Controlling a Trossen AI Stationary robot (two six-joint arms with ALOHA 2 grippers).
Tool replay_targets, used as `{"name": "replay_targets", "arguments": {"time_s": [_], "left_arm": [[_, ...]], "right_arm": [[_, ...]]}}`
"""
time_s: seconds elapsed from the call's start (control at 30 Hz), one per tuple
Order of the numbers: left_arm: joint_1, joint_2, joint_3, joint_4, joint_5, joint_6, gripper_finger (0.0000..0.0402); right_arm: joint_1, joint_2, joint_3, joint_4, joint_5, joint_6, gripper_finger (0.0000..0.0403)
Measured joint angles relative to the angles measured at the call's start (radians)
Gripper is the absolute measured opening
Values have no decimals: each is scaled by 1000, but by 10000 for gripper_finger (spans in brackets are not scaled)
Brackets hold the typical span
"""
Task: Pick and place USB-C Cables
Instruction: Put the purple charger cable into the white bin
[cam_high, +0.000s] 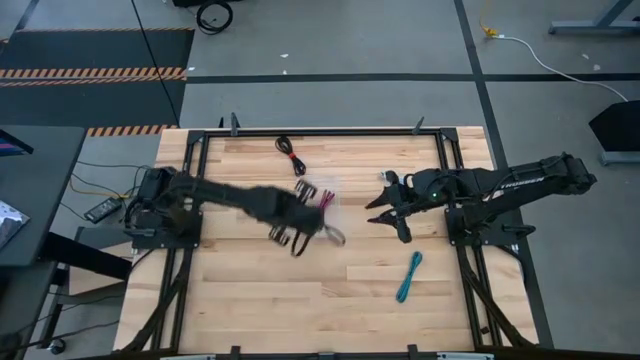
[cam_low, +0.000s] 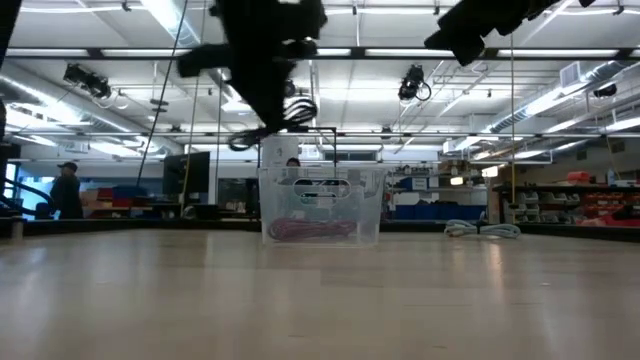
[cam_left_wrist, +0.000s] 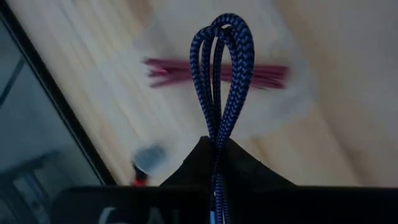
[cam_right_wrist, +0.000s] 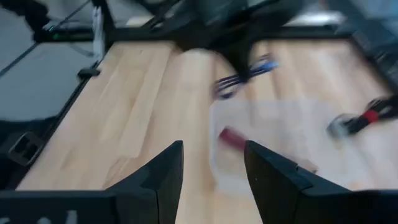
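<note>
My left gripper (cam_high: 314, 233) (cam_left_wrist: 216, 148) is shut on the purple-blue cable (cam_left_wrist: 224, 59), high above the table beside the clear box (cam_low: 372, 205). In the low view the cable's loops (cam_low: 285, 122) hang over the box's left side. The maroon cable (cam_left_wrist: 217, 73) (cam_low: 312, 231) lies on the box's floor. The black-with-red cable (cam_high: 291, 154) rests flat near the far edge. The teal cable (cam_high: 408, 277) lies flat toward the near right. My right gripper (cam_high: 383, 206) (cam_right_wrist: 212, 167) is open and raised, right of the box, touching nothing. My left gripper pinches the purple-blue cable bundle between its two fingers, several strands together (cam_left_wrist: 217, 134). The looped end (cam_left_wrist: 227, 28) sticks out past the fingertips. The bundle is lifted clear of the table, above the box.
Black frame rails (cam_high: 452, 175) run along the table's left, right and far sides. Bare wood lies across the near half (cam_high: 300, 300). In the low view a pale cable bundle (cam_low: 480, 229) lies on the table right of the box. A person (cam_low: 66, 190) stands far behind.
</note>
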Motion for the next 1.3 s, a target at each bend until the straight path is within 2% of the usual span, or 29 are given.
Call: {"name": "replay_targets", "arguments": {"time_s": [0.13,0.27,0.37,0.47,0.6,0.77,0.9,1.03,1.23,1.3], "left_arm": [[117,3,0,68,95,106,17],[195,8,-1,100,139,95,17],[214,8,-1,186,168,-46,17],[222,7,0,276,184,-301,17],[243,7,0,303,206,-590,19],[258,7,-16,297,229,-792,29],[251,7,-46,307,295,-879,29],[232,7,-78,319,302,-916,37],[231,7,-81,363,213,-913,79],[239,7,-81,383,222,-896,102]], "right_arm": [[20,0,0,-65,-24,14,176],[30,0,0,-73,-24,13,176],[30,0,0,-73,-24,13,176],[29,0,0,-72,-24,17,176],[28,0,0,-72,-24,52,176],[29,0,0,-72,-24,75,176],[29,0,0,-73,-24,55,176],[29,0,0,-76,-29,32,176],[29,0,-14,-94,-33,69,176],[31,-1,-30,-99,-35,81,176]]}}
